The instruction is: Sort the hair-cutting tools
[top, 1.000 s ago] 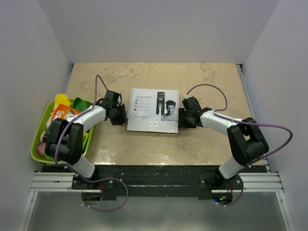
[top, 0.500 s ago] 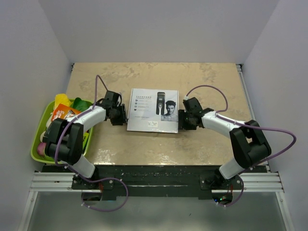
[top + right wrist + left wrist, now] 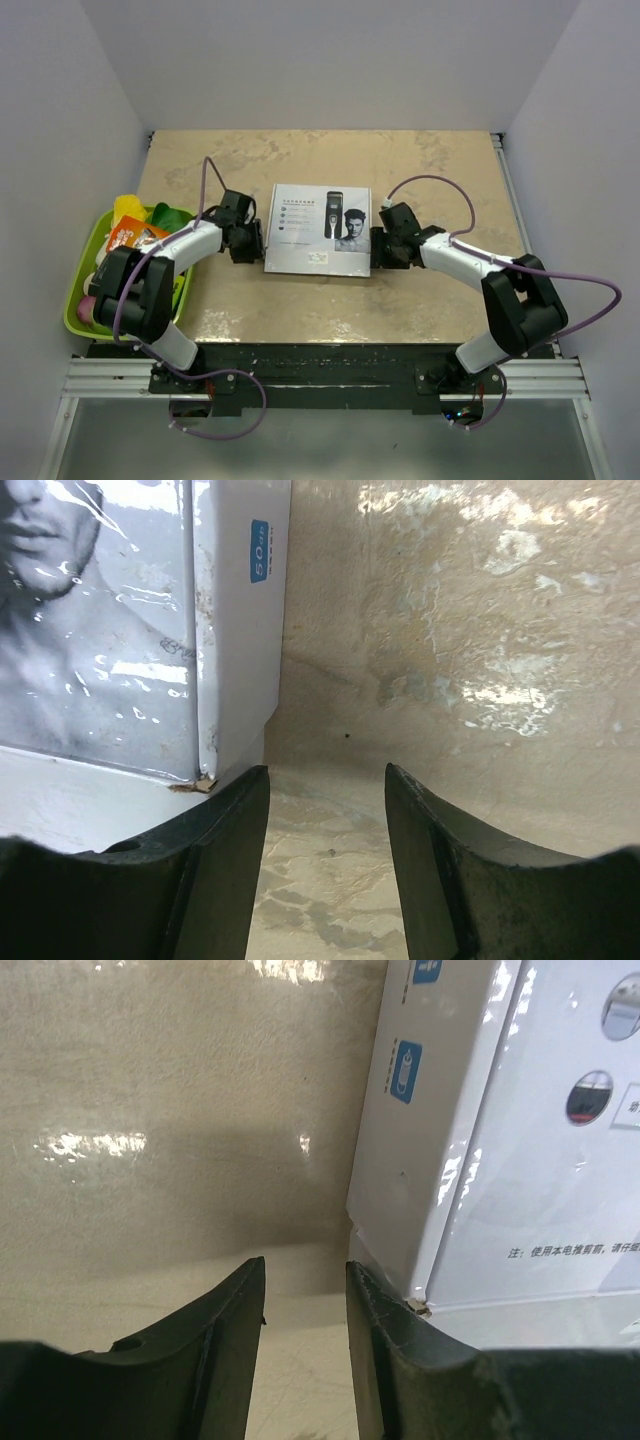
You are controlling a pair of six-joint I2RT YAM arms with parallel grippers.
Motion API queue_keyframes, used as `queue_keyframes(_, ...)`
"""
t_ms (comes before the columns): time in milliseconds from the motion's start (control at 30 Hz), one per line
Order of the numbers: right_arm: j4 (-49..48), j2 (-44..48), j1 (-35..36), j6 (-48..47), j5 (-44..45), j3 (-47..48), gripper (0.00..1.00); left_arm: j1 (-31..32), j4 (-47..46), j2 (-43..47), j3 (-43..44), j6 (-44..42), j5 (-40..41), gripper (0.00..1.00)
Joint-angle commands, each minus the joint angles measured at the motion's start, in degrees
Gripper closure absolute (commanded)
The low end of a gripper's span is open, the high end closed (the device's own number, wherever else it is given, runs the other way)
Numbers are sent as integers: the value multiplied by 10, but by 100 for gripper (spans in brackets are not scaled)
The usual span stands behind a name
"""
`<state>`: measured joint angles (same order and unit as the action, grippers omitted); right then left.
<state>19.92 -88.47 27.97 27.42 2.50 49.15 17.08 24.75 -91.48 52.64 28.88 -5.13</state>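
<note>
Clipper box (image 3: 318, 229), jaws at both side edges, open table (image 3: 300, 155) beyond

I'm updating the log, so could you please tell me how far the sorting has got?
Done: nothing; no tools are in view. In hand: the left gripper and right gripper, both open, flank the closed white box, one at each side edge. Left: opening it, probably, and all the sorting.

Beige mottled tabletop (image 3: 400, 300), glossy with glare patches, enclosed by plain white walls (image 3: 320, 60) on three sides.
</note>
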Motion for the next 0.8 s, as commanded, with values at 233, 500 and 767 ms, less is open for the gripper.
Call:
queue_keyframes(233,-2,36,12,-2,29,10,45,17,35,29,30,-6,1,57)
queue_keyframes(500,35,89,11,-20,58,26,45,17,76,80,50,-18,38,57)
queue_keyframes(767,66,119,25,-25,49,39,46,17,86,111,62,-20,16,57)
